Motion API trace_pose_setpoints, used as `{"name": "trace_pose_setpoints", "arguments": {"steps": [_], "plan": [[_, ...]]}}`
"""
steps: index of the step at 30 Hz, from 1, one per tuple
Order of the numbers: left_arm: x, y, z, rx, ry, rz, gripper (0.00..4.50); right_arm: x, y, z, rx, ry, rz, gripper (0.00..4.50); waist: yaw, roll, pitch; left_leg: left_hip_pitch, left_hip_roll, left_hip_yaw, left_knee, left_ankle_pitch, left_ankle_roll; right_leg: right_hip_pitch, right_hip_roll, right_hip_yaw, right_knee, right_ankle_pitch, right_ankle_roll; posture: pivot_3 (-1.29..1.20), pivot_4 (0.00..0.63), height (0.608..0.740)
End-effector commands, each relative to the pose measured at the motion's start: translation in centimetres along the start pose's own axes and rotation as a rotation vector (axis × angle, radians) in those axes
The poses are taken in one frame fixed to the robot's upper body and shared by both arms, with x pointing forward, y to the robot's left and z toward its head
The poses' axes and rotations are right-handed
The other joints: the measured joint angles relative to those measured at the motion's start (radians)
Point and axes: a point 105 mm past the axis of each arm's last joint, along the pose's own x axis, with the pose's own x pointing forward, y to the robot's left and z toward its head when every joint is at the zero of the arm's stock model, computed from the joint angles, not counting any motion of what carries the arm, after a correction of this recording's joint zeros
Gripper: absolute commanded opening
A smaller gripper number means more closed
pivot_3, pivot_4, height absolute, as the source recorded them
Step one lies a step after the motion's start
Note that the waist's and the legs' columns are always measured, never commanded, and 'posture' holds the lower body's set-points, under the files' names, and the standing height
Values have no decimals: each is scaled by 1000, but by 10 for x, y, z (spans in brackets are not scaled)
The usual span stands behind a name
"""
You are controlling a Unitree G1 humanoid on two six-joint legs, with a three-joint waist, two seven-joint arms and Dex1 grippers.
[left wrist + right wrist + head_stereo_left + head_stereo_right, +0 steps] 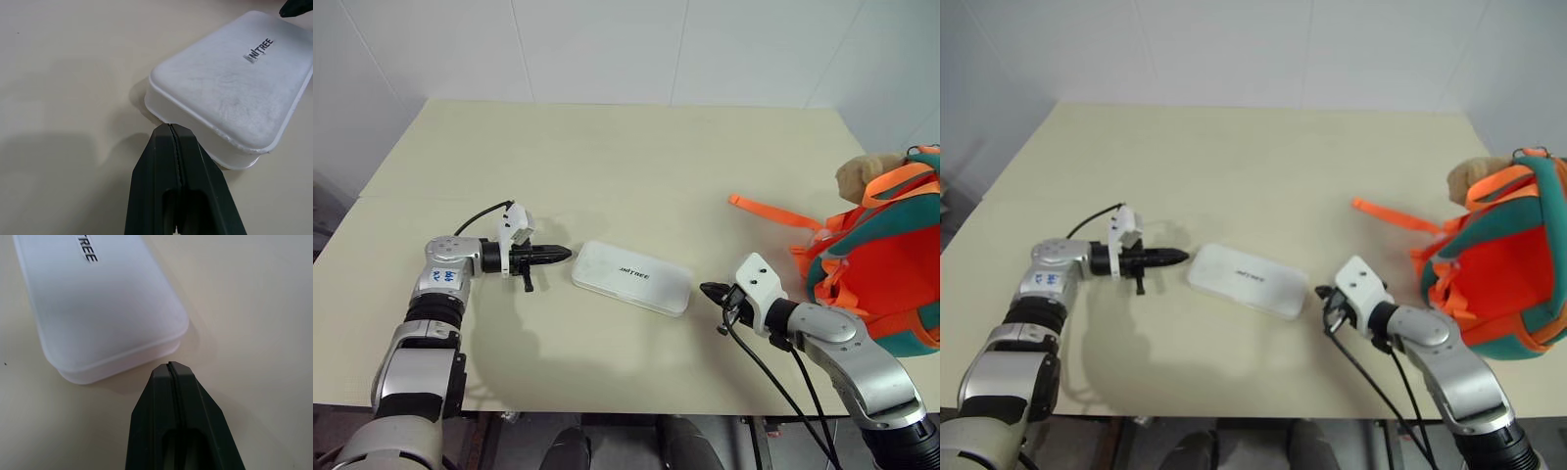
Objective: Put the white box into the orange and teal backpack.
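— White and glossy, the flat rectangular box (632, 277) with rounded corners lies on the pale wooden table (607, 157), near the front edge. Do you see it?

— Yes. Dark letters are on its top. Where are the grippers?

— The left gripper (563, 254) is at 9 o'clock of the white box, just beside its short end. Its black fingers (181, 191) are pressed together and hold nothing.

— And the right gripper (710, 290)?

— At 3 o'clock of the box, tip near the other end, also fully closed and empty.

— The backpack?

— The teal fabric backpack (891, 264) with orange panel stands further at 3 o'clock, well apart.
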Motion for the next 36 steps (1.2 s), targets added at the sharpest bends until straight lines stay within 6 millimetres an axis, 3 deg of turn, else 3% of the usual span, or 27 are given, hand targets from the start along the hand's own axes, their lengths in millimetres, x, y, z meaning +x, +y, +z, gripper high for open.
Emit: {"name": "trace_pose_setpoints", "arguments": {"steps": [1,10,17,36], "plan": [[1,1,12,24,-31,-13,0,-1,1,4,-24,-6,0,120,0,0,0,0,0,0,0,0,0,0,0,0,0,0,0,0,150,740],[12,-9,5,23,-20,-60,0,8,18,3,-56,15,97,120,0,0,0,0,0,0,0,0,0,0,0,0,0,0,0,0,150,740],[14,-17,3,27,-6,-102,0,17,22,14,-67,-23,124,120,0,0,0,0,0,0,0,0,0,0,0,0,0,0,0,0,150,740],[-4,-57,-5,-22,71,-213,0,11,32,24,-135,-17,252,120,0,0,0,0,0,0,0,0,0,0,0,0,-1,0,0,0,150,740]]}}
